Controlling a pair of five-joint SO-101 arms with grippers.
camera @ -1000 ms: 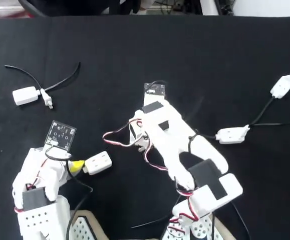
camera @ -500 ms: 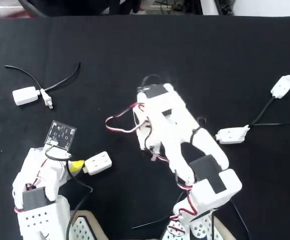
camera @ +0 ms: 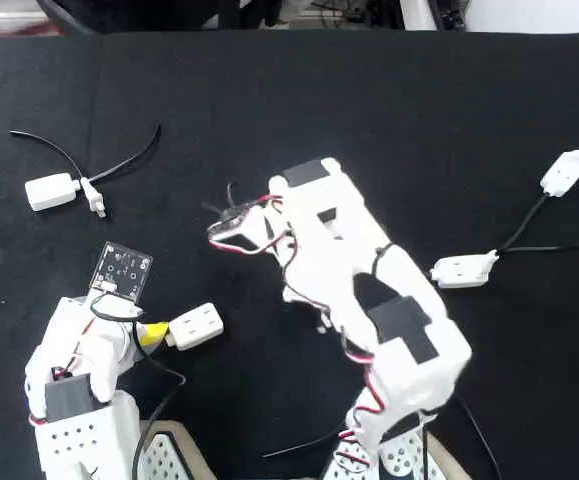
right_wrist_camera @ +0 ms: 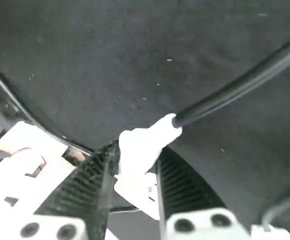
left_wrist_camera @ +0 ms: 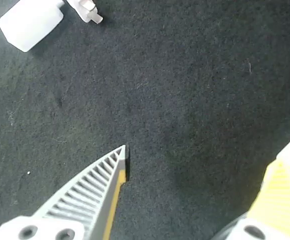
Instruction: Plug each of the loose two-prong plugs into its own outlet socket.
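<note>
My right gripper [right_wrist_camera: 134, 162] is shut on a white two-prong plug [right_wrist_camera: 143, 145], whose black cable [right_wrist_camera: 245, 80] runs off across the mat. In the high view the right arm [camera: 334, 240] stretches over the middle of the table, its wrist turned left. My left gripper [left_wrist_camera: 195, 170] stands open over bare mat, with a grey finger [left_wrist_camera: 97, 187] and a yellow finger [left_wrist_camera: 280, 185]. A white outlet socket [camera: 195, 325] lies against the yellow fingertip [camera: 152, 333]. Another socket [camera: 51, 190] with a loose plug [camera: 93, 197] beside it lies far left.
A third white socket [camera: 464, 270] lies at the right, with black cables running to another white socket [camera: 562, 172] farther right. The table [camera: 419, 110] is covered in black cloth. Red and white servo wires [camera: 234, 240] hang off the right arm.
The right arm has swung its wrist up and turned it, hiding its camera board. The left arm and the sockets have not moved.
</note>
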